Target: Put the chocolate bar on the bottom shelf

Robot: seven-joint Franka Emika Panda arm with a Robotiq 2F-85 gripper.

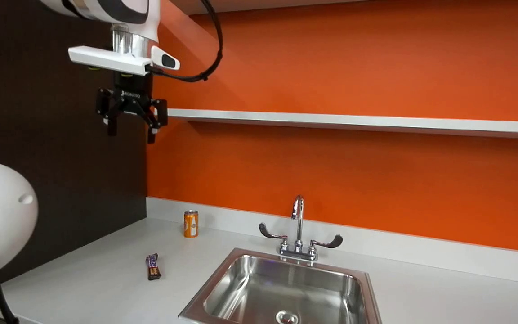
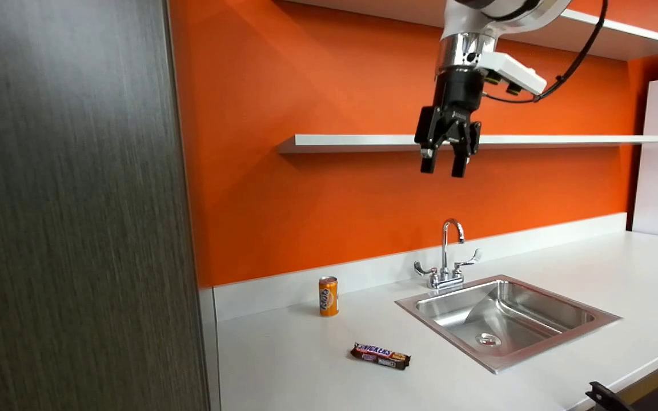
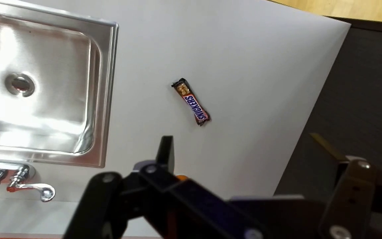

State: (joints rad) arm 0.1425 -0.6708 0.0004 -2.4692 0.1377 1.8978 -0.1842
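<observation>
The chocolate bar, a dark brown Snickers, lies flat on the counter in both exterior views (image 1: 153, 267) (image 2: 381, 355). It also shows in the wrist view (image 3: 191, 102), beyond the fingertips. The bottom shelf is the long light grey-white ledge on the orange wall in both exterior views (image 1: 353, 120) (image 2: 357, 140); it is out of the wrist view. My gripper (image 1: 131, 133) is open and empty, pointing down high above the counter, with its fingertips about level with the shelf or slightly below in both exterior views (image 2: 443, 167). Its spread fingers also show in the wrist view (image 3: 240, 141).
An orange can (image 1: 191, 224) (image 2: 328, 296) stands behind the bar near the backsplash. A steel sink (image 1: 214, 281) (image 2: 557, 357) with a faucet (image 1: 299, 220) (image 2: 446, 245) lies beside the bar. A dark panel (image 1: 61, 135) bounds the counter. A higher shelf (image 2: 620, 28) hangs above.
</observation>
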